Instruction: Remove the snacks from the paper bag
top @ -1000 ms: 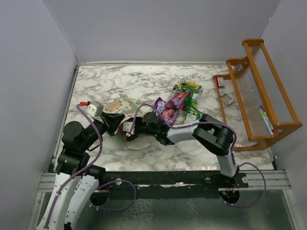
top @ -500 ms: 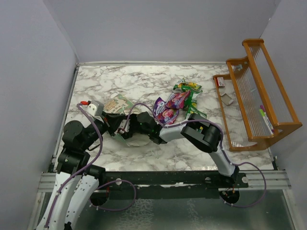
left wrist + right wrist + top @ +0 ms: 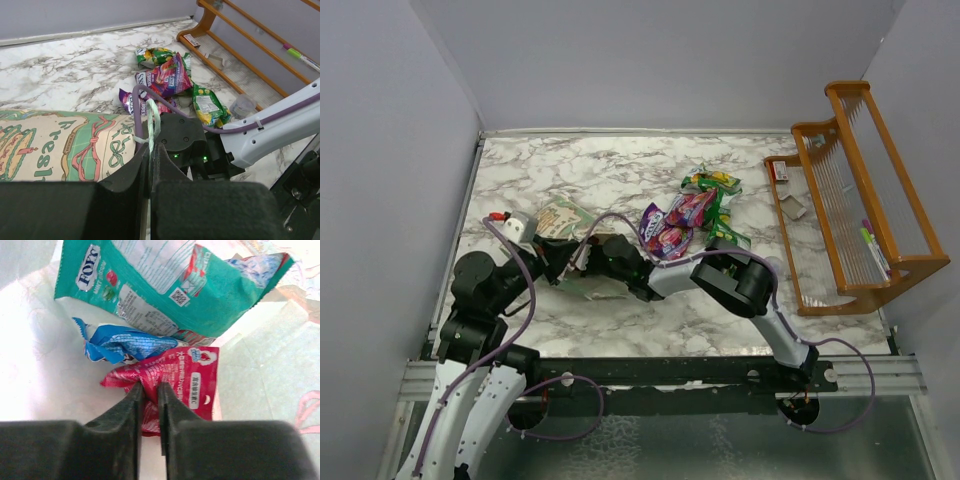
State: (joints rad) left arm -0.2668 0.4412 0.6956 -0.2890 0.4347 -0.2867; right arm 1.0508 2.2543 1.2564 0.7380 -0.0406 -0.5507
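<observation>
Right pincer (image 3: 150, 391): jaws narrow and closed on the near edge of a red packet (image 3: 185, 382), with the crinkled foil between the two fingers. The red packet lies on the cream-white inside of the paper bag (image 3: 30, 365). A blue packet (image 3: 125, 345) lies just beyond it and touches its upper edge. A teal packet (image 3: 165, 285) lies behind both and overlaps the blue packet.

Left pincer (image 3: 151, 150): jaws fully closed on a thin pale-green strip at the mouth of the paper bag. The strip runs out past the fingertips. In the left wrist view, the printed side of the bag faces up and extends to the left.

Position, top view:
- The paper bag lies on its side on the left part of the tabletop (image 3: 580, 165), with its mouth toward the right arm.
- The wrist of the right arm is inside the mouth, so its pincer is hidden in this view.
- The left pincer is at the edge of the mouth.

Loose snacks (image 3: 688, 212): purple, pink and green packets lie in a pile on the tabletop to the right of the bag. They are outside it and touch one another.

Other items:
- A translucent cup (image 3: 243, 106) stands just beside the pile.
- A wooden rack (image 3: 855, 200) stands at the right edge of the tabletop, well apart from the bag.
</observation>
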